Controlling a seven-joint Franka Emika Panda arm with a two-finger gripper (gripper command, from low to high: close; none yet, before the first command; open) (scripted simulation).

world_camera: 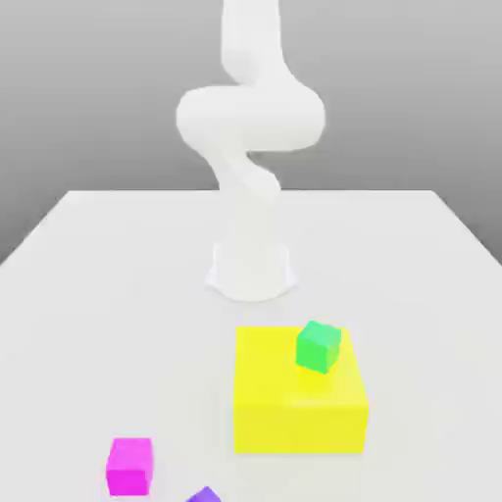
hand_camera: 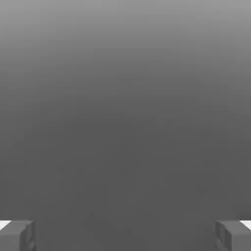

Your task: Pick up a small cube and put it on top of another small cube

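Exterior view: the green cube (world_camera: 319, 346) sits atop a yellow block (world_camera: 299, 402) on the white counter (world_camera: 88, 294). The gripper (hand_camera: 125, 235) is spread wide, empty. Such a cube likely handles rigid and light; flat opposite faces suit pinching.

A white tabletop (world_camera: 88, 294) carries everything. The arm's white base (world_camera: 252, 270) stands on it toward the far side, about midway across. Nearer, just toward the exterior view's right, a yellow block (world_camera: 294, 407) sits flat on the surface. At the near edge toward the exterior view's left rests a magenta cube (world_camera: 129, 466), with a purple cube (world_camera: 204, 495) close beside it, partly cut off.
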